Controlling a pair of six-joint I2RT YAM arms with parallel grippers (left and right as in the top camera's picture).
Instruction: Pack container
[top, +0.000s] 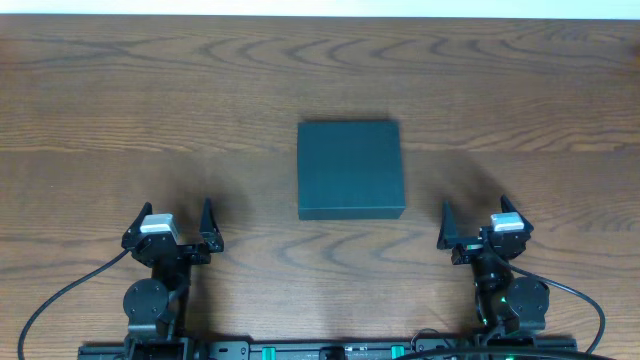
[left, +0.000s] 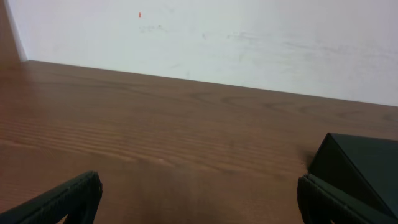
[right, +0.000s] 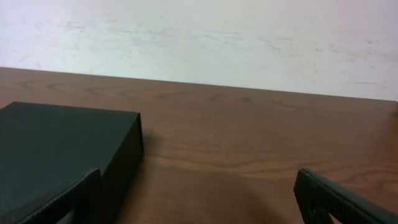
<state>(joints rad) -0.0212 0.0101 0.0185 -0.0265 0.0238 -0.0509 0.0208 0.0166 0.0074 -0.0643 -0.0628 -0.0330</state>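
Container (top: 350, 168), dark teal, lid closed, sits mid desk (top: 150, 100). Left pincer (top: 175, 214) at seven o'clock, right pincer (top: 477, 210) at five o'clock, both wide open, holding nothing.

We see a brown wooden table (top: 120, 110) with a bold wavy grain. On it, near the middle, we find one dark teal box (top: 350, 168) lying flat and closed, its edges roughly square to the table's edges.
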